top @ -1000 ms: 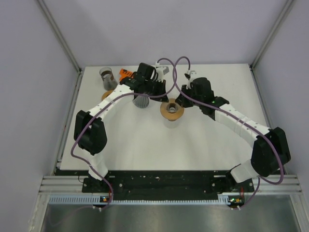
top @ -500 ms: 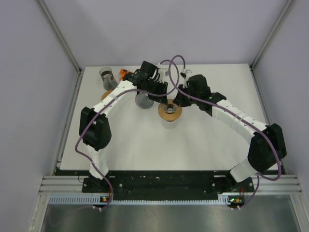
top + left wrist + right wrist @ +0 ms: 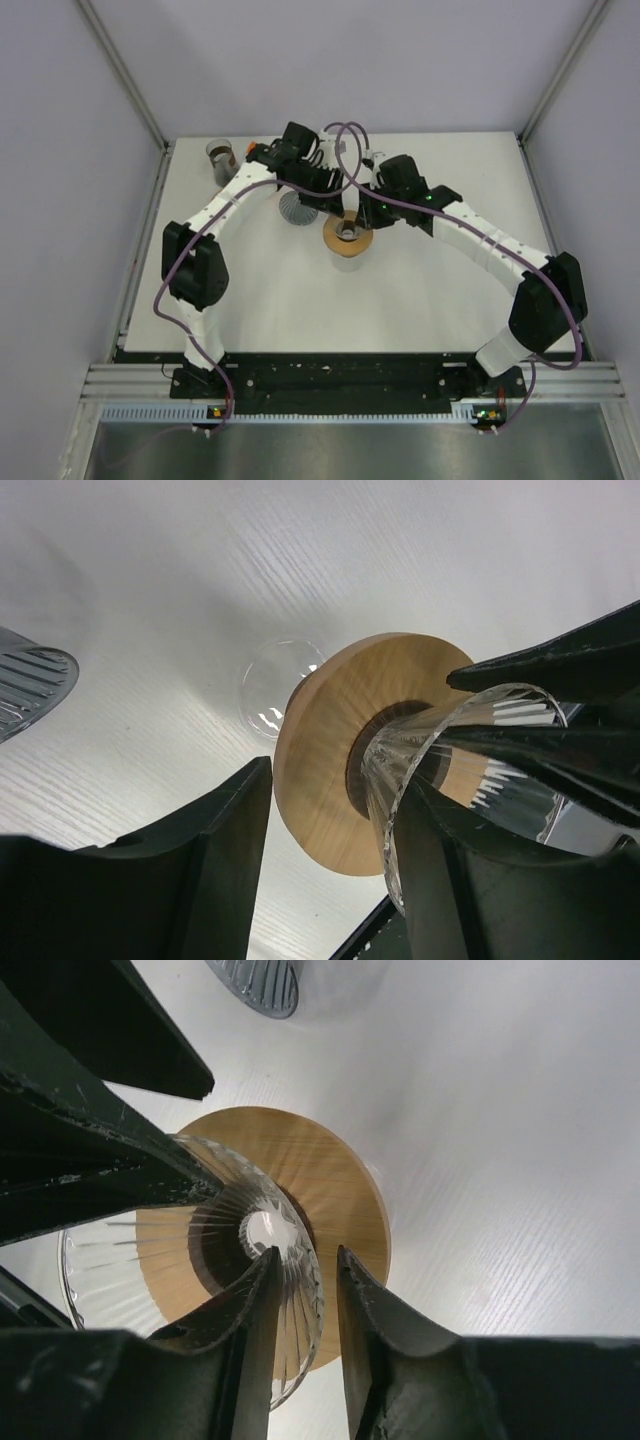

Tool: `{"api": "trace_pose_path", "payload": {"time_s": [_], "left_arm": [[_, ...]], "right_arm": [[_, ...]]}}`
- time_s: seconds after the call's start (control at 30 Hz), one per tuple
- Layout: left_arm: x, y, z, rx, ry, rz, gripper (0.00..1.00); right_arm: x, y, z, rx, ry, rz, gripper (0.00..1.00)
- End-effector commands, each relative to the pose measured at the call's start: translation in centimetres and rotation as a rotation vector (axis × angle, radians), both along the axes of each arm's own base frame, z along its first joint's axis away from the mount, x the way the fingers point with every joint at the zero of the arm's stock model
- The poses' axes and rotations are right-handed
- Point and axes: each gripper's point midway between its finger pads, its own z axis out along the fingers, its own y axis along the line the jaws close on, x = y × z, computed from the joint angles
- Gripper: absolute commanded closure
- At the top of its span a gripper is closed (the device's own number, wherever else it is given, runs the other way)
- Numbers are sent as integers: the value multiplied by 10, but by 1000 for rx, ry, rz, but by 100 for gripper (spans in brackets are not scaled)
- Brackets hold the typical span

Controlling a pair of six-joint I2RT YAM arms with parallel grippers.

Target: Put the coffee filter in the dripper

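A: What was obscured in the top view?

B: Both wrists overlapped the dripper (image 3: 335, 243), so its glass cone was barely legible. The coffee filter (image 3: 297, 208), apparently the ribbed grey cone, lay on the table (image 3: 420, 300) just left of the dripper, partly under the left arm and cropped in both wrist views.

A: And the jaws?

B: The left gripper (image 3: 338, 780) stood spread wide about the cone's rim. The right gripper (image 3: 308, 1255) was parted narrowly astride that rim; contact with the glass could not be made out.
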Motion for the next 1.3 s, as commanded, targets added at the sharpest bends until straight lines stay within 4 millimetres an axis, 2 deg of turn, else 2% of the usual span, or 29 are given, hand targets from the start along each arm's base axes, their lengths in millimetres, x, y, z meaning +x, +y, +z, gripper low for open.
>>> {"api": "trace_pose_path", "payload": {"time_s": [0.0,0.1,0.2,0.43,0.53,0.63,0.7,0.87,1.03,1.27], "left_arm": [[15,5,55,-63,-156,8,43],[21,13,60,-76,-157,28,43],[25,23,69,-98,-159,55,42],[42,53,92,-148,-203,111,33],[55,74,99,-166,-217,169,32],[77,100,99,-181,-221,273,32],[97,128,92,-200,-202,388,32],[142,187,45,-88,-215,617,32],[171,211,7,-50,-174,722,32],[193,222,-34,-1,-134,805,32]], "right_arm": [[-28,-4,-21,-103,110,73,67],[-28,1,-13,-84,99,86,60],[-26,3,-2,-70,77,91,57],[-22,9,20,-39,37,107,48],[-20,11,29,-24,16,115,42],[-20,13,42,-10,-7,123,38],[-20,13,52,3,-25,127,34],[-22,9,76,27,-82,112,32],[-24,-3,78,12,-102,70,32],[-32,-16,73,-8,-109,41,32]]}}
